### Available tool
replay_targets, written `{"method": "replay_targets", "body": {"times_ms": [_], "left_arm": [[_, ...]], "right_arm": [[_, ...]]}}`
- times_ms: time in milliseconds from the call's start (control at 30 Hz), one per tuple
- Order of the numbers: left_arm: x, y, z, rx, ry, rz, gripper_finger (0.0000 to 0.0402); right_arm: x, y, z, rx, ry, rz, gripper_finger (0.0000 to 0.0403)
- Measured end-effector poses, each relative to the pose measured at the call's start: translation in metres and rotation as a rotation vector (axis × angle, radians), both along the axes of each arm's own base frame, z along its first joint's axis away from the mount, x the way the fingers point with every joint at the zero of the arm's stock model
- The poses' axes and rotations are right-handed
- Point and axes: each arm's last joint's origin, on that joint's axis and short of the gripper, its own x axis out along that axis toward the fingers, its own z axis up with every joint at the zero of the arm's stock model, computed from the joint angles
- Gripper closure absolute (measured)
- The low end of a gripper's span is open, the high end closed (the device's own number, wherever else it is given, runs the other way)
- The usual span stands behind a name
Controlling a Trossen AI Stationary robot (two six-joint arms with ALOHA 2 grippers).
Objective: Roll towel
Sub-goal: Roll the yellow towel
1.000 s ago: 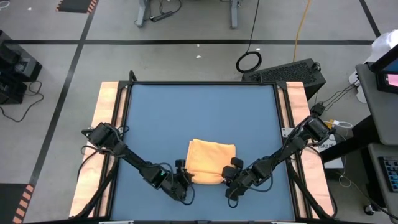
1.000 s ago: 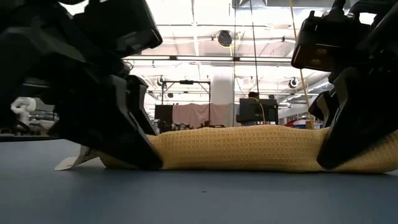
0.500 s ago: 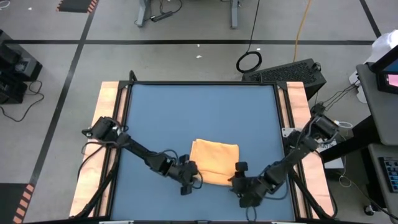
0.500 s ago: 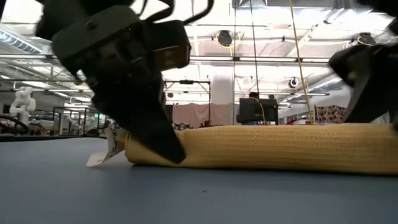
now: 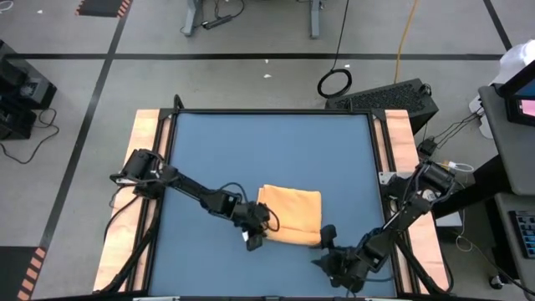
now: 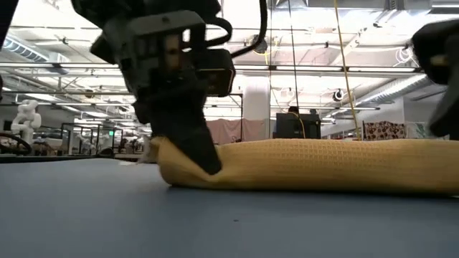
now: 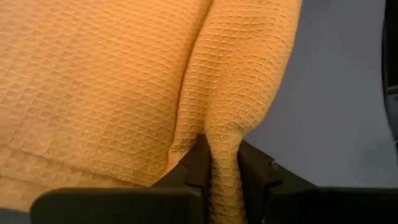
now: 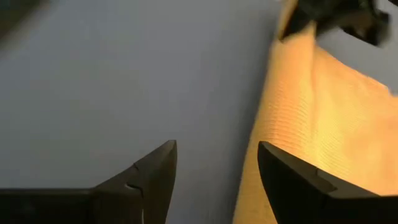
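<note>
**Ana:** Near the middle of the desk (image 5: 201, 142), a little right of centre, lies the towel (image 5: 292, 213), a flattened orange-yellow bundle. How far along do you judge it?

**Ben:** Barely begun, I'd say. From above it reads as a folded rectangle, several layers thick, not a cylinder. The level view shows a long, low pad with a rounded near edge, so perhaps one turn at most.

**Ana:** And the arms?

**Ben:** The left gripper (image 5: 254, 238) sits at the towel's seven o'clock corner. Its wrist camera shows both fingers (image 7: 194, 163) clenched on a raised pleat of waffle-weave cloth, so it is grasping the towel. In the level view that corner is pinched up just off the blue surface.

**Ana:** The right one?

**Ben:** The right gripper (image 5: 328, 241) is at the five o'clock corner, just beside the cloth. Its fingers (image 8: 155, 171) stand spread apart with nothing between them; the towel's edge runs past one finger, apparently untouched.

**Ana:** So only one corner is held.

**Ben:** Yes. What's left, as I judge it, is nearly everything: take the right corner too, then turn that near edge over repeatedly toward twelve o'clock until the cloth is a tight roll.

**Ana:** Any white tag?

**Ben:** Yes, a small one at the seven o'clock corner, by the left gripper.
</note>
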Motion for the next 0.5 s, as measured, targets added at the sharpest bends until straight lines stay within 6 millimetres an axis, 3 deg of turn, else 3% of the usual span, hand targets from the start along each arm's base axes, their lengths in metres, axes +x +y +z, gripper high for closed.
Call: {"method": "replay_targets", "body": {"times_ms": [233,500], "left_arm": [[0.001,0.005,0.000,-0.077,0.025,-0.038,0.0348],[0.004,0.014,0.001,-0.114,0.032,-0.042,0.0348]], "right_arm": [[0.004,-0.011,-0.008,-0.113,-0.033,-0.105,0.0188],[0.012,-0.021,-0.011,-0.085,0.052,-0.108,0.0188]]}}
